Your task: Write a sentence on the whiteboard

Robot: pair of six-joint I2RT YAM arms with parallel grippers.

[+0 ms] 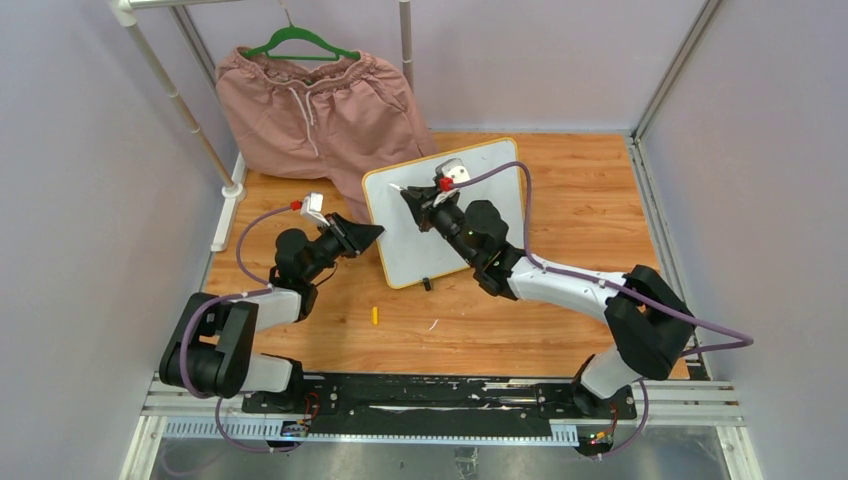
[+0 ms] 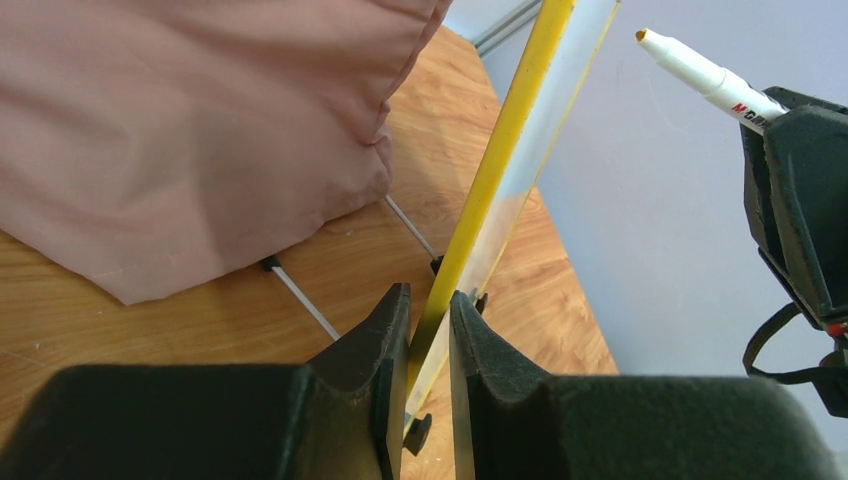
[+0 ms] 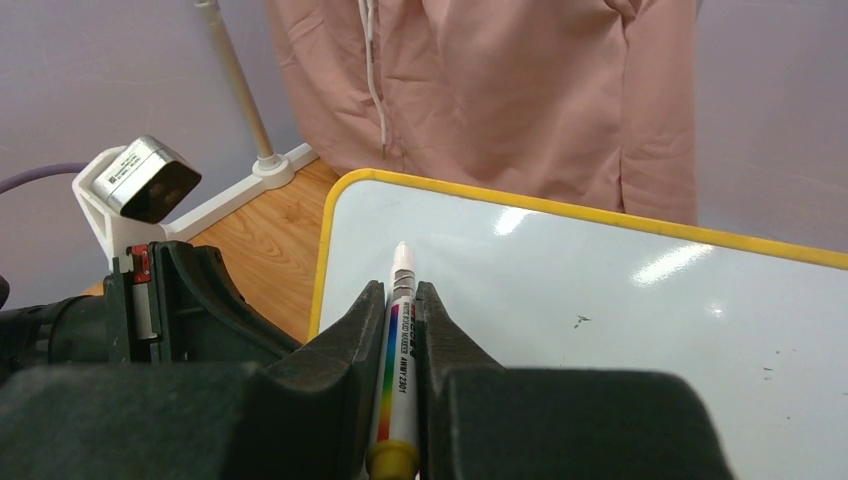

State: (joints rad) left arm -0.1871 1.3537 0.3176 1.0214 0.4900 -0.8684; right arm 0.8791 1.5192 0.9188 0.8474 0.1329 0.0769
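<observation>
The whiteboard (image 1: pixel 470 225) stands tilted on the wooden table, white with a yellow-orange frame. My left gripper (image 1: pixel 376 233) is shut on its left edge; in the left wrist view the yellow frame (image 2: pixel 497 160) runs between that gripper's (image 2: pixel 430 296) two fingers. My right gripper (image 1: pixel 410 197) is shut on a white marker (image 3: pixel 397 345) with a rainbow stripe, tip forward over the board's upper left corner (image 3: pixel 560 300). The marker (image 2: pixel 700 72) has an orange tip, just off the surface. No sentence is in view; the white face shows only tiny specks.
Pink shorts (image 1: pixel 320 110) on a green hanger hang from a white rack (image 1: pixel 180 105) right behind the board. A small yellow cap (image 1: pixel 375 316) and a white scrap (image 1: pixel 433 325) lie on the table in front. Grey walls close both sides.
</observation>
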